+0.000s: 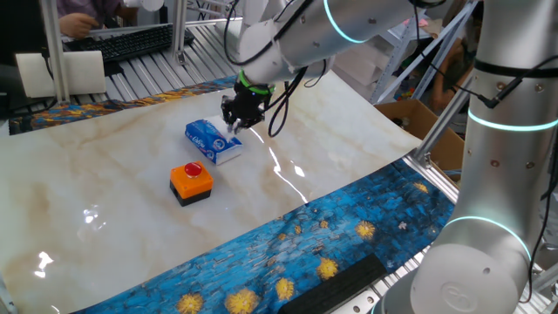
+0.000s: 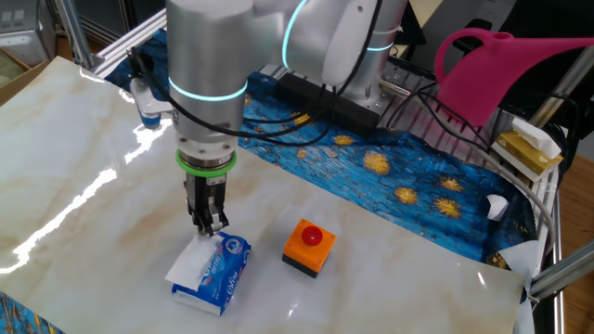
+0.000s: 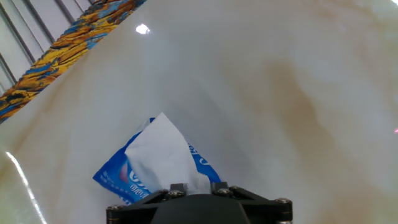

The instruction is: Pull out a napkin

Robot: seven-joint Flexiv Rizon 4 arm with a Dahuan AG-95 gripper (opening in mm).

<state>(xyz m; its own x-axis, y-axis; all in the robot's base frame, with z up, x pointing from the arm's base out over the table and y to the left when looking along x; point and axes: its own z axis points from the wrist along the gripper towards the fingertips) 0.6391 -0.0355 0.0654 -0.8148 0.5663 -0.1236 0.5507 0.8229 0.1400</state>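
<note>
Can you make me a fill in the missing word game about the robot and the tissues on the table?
1. The white napkin sticks out of a pack whose colour is ____.
2. The button on top of the orange box is ____.
3. The gripper is right above the ____.
4. The watering can behind the table is ____.

Missing words: blue; red; napkin; pink
</note>
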